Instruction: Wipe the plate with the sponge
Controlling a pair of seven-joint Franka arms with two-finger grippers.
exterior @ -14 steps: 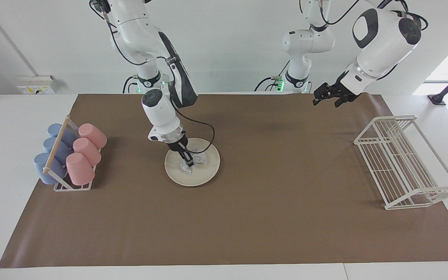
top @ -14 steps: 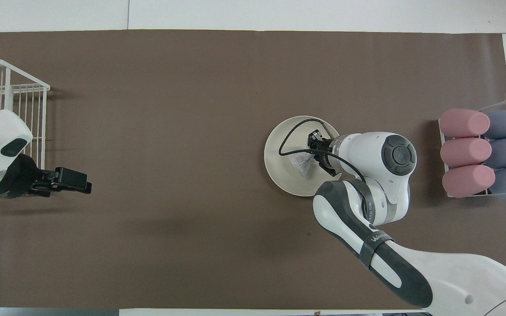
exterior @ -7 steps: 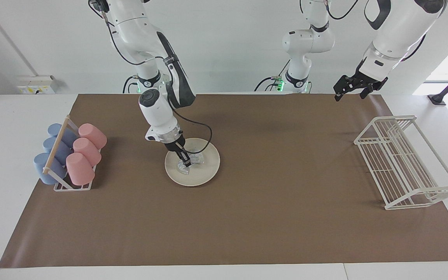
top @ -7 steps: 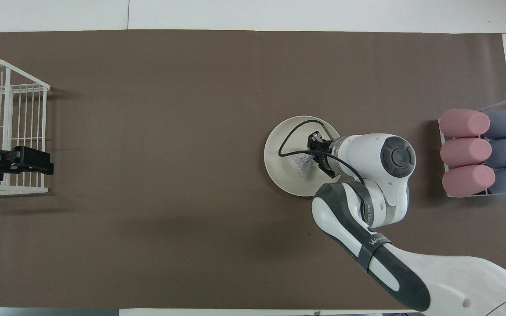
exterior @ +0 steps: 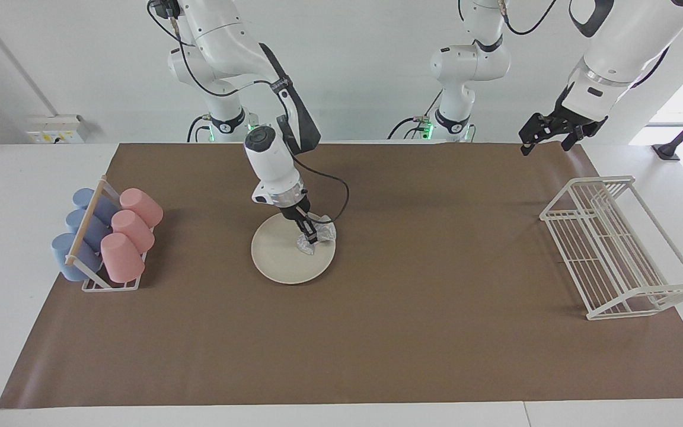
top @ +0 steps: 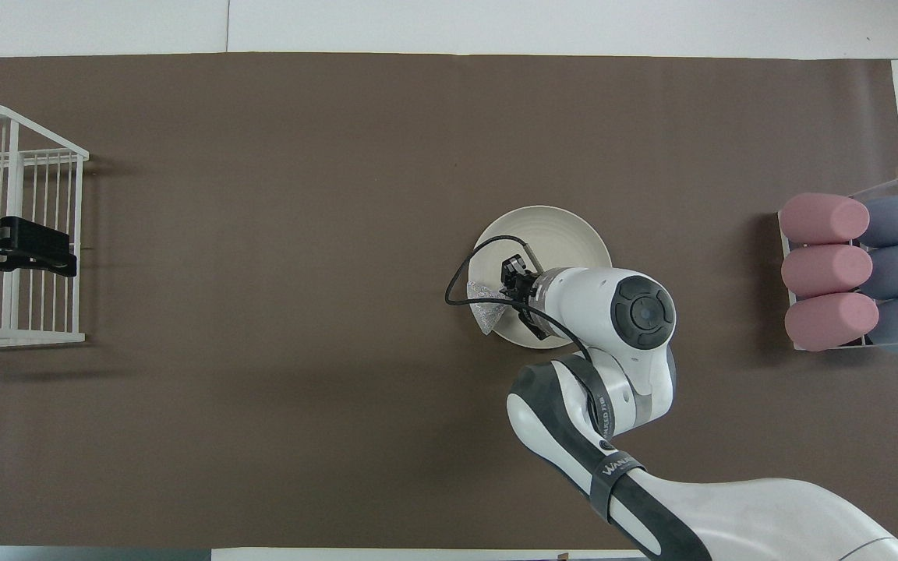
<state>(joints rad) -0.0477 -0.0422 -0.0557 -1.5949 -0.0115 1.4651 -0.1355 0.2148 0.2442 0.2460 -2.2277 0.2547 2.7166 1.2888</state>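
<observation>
You are wiping: the right gripper [exterior: 310, 237], fingers clamped on the sponge [exterior: 318, 236], is pressing it at the plate [exterior: 285, 258] rim. Next, sweep inward. The left gripper [exterior: 549, 131] is waiting with fingers spread over the desk [exterior: 436, 326] edge.

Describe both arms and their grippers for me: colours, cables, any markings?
Both arms are glossy white with dark grey-black joint panels. The right gripper is small and black, and a black cable loops from its wrist. A dark band with white lettering wraps its forearm. The left gripper is black too. Green lights glow at both bases.
</observation>
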